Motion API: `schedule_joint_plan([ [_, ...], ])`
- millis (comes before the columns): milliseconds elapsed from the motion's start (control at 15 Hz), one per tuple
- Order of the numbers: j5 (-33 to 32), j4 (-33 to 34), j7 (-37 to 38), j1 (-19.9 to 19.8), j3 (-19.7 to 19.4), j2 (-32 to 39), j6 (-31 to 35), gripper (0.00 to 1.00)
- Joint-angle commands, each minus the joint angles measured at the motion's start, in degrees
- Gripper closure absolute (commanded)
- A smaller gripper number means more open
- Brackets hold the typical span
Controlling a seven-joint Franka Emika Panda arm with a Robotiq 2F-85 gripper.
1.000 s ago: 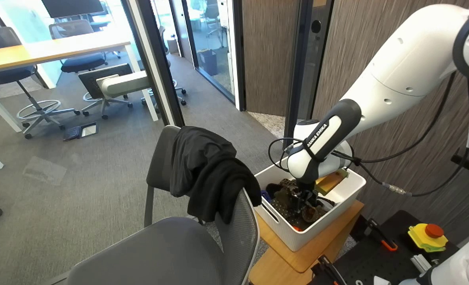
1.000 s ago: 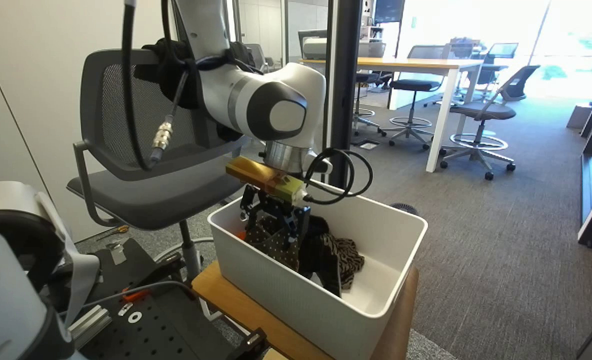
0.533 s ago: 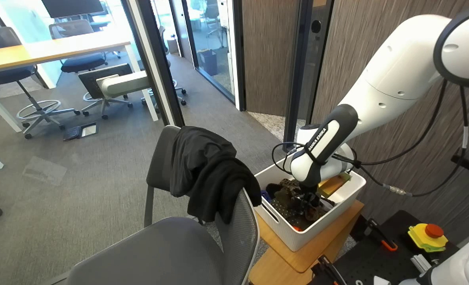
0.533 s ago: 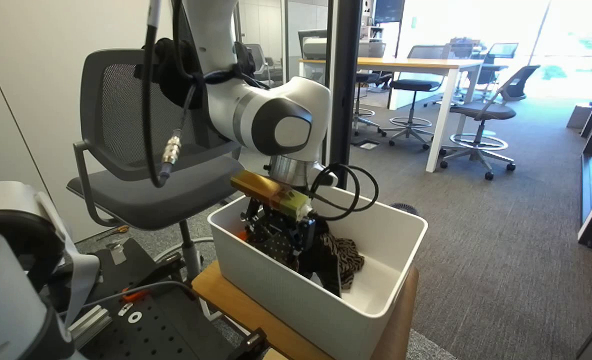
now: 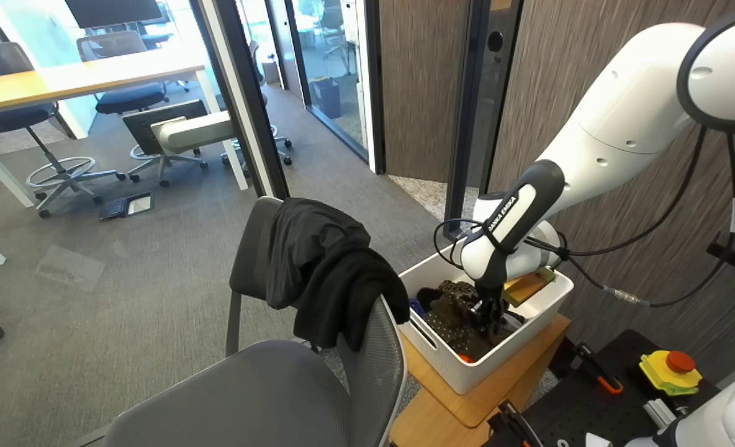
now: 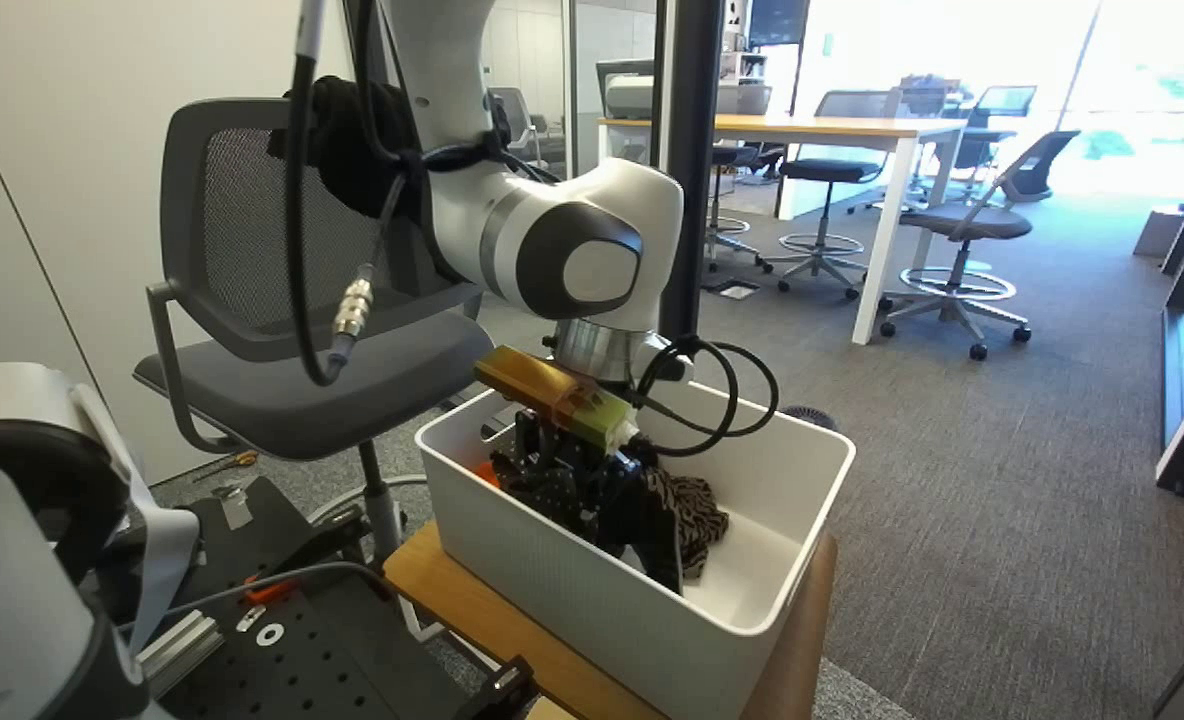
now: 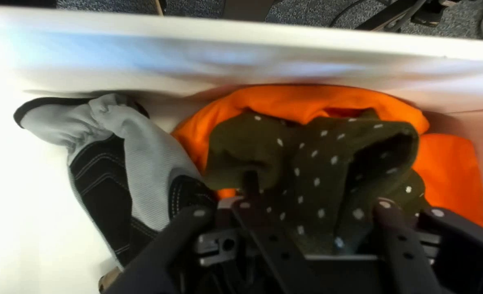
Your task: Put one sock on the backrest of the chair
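The olive sock [image 7: 319, 163] with pale speckles lies bunched in the white box and also shows in an exterior view [image 5: 449, 329]. My gripper [image 7: 315, 192] reaches down into the box with its fingers on either side of the sock's cloth. The left finger's tip shows beside a fold; the right one's tip is hidden by the cloth. The fingers are partway together, and whether they press on the sock cannot be made out. The grey chair [image 5: 237, 403] is beside the box, its mesh backrest [image 6: 242, 220] upright with black garments [image 5: 336, 267] draped over it.
The white box [image 6: 592, 600] sits on a wooden stand [image 5: 467, 410], its walls rising around my gripper. Orange cloth [image 7: 315, 98], a grey-black glove [image 7: 147, 175] and a striped cloth [image 6: 702, 520] share it. A red stop button [image 5: 680, 362] rests on a yellow base at the side.
My gripper has lowered further into the box and shifted slightly, right in both exterior views. Its fingers have drawn closer together around the sock's cloth. The chair and garments have not moved.
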Motion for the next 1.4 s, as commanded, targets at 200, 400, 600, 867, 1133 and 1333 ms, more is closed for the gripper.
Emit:
schedule_joint_plan([
  [200, 0.4, 0.8, -0.6, -1.5, 0.5, 0.0, -0.4, 0.90],
  [400, 1.6, 1.0, -2.2, -2.8, 1.0, -0.4, -1.5, 0.90],
  [600, 2.4, 1.4, -3.4, -4.0, 1.3, -0.8, -2.6, 0.88],
  [867, 8.1, 2.4, -9.3, -7.9, 3.0, -5.1, -8.8, 0.90],
  [1133, 10.0, 2.7, -11.5, -7.4, 0.9, -16.0, -17.0, 0.88],
  [1333, 5.5, 4.6, -9.0, -4.7, -1.3, -24.0, -23.7, 0.89],
])
